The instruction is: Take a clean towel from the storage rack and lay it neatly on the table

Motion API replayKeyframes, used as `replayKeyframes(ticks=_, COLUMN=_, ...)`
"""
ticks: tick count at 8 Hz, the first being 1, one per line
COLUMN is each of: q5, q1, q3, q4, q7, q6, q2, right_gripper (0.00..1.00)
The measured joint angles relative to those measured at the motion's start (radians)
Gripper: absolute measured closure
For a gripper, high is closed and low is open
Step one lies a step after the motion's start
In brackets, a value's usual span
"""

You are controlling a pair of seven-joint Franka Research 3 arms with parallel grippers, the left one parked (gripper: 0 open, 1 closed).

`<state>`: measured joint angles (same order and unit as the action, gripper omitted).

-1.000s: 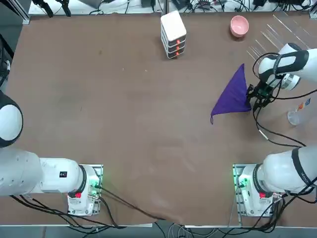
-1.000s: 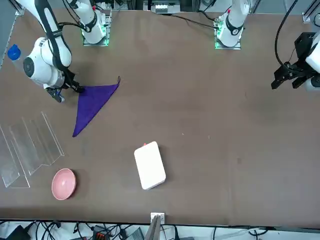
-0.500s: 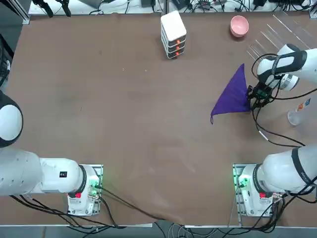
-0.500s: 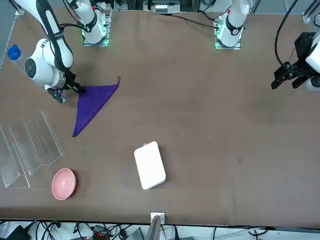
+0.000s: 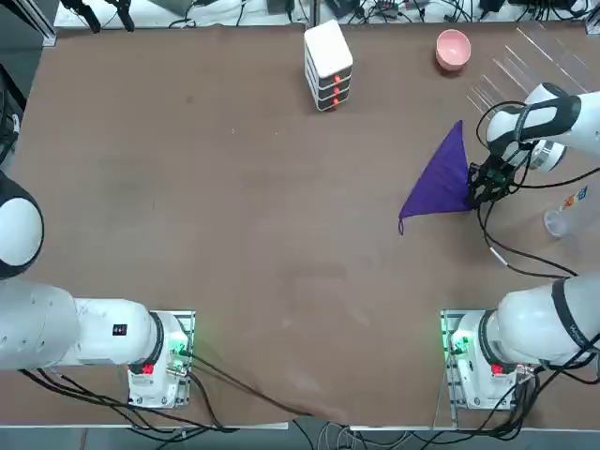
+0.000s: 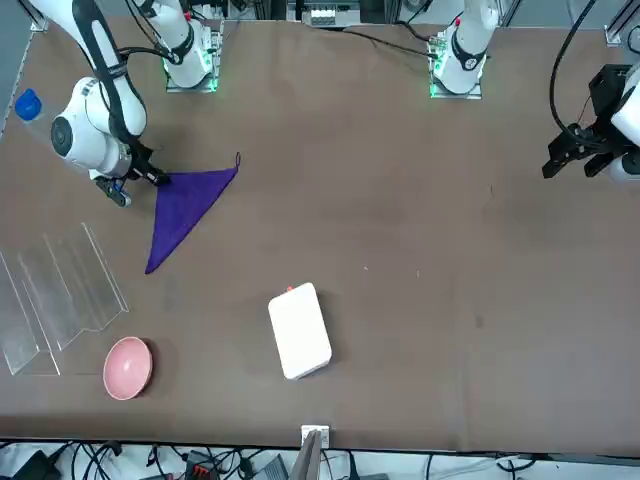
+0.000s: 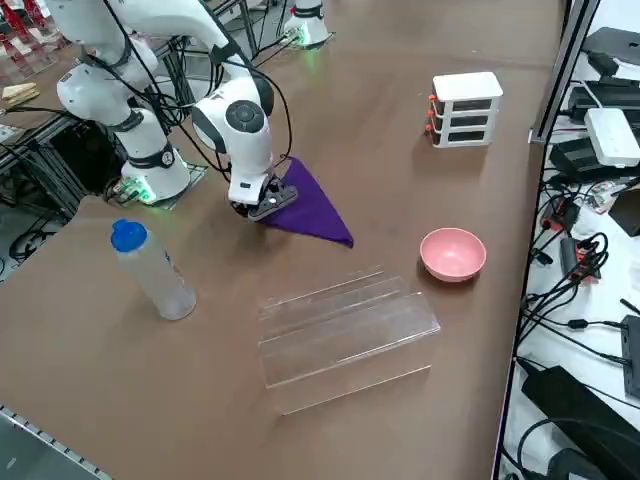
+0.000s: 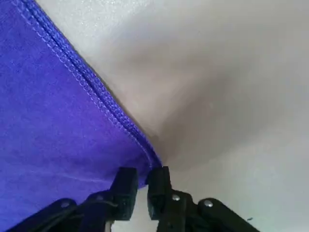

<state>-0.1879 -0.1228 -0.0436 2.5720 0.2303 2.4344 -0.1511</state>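
Towel (image 5: 441,181), deep purple, spread as a folded triangle on the tabletop (image 5: 234,187), toward the robot's right side. Pinched at its corner nearest the right arm by the right gripper (image 8: 142,186), fingers (image 8: 124,186) drawn narrow on the stitched hem, set low at the tabletop. Seen from the front, the gripper (image 6: 150,178) at the triangle's corner, with the cloth (image 6: 185,210) tapering away toward the storage rack (image 6: 60,295). Seen from the right side, the gripper (image 7: 262,205) touching the towel (image 7: 310,210) edge, cloth flat on the reddish-brown surface (image 7: 400,160).

Storage rack (image 5: 525,56), clear acrylic, near the far right corner of the tabletop, apart from the towel; in the right side view (image 7: 340,335) lying just in front of the cloth. Pink bowl (image 5: 453,49) beside the rack, also (image 7: 453,254). White stacked box (image 5: 328,64) with orange-red lights at the far edge, well apart from the towel. Clear bottle (image 7: 150,268) with blue cap upright near the right arm's side of the tabletop.
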Motion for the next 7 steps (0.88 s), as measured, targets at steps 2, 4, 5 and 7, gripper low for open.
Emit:
replayKeyframes(ticks=2, q5=0.000, q1=0.000, q3=0.001, q4=0.000, q7=-0.013, q6=-0.005, q2=0.001, right_gripper=0.86)
replayKeyframes(ticks=4, q5=0.000, q1=0.000, q3=0.001, q4=0.000, q7=-0.021, q6=-0.016, q2=0.004, right_gripper=0.98)
replayKeyframes(ticks=5, q5=0.000, q1=0.000, q3=0.001, q4=0.000, q7=-0.024, q6=-0.021, q2=0.005, right_gripper=0.99)
replayKeyframes(ticks=7, q5=0.000, q1=0.000, q3=0.001, q4=-0.010, q7=-0.030, q6=-0.047, q2=0.010, right_gripper=0.99)
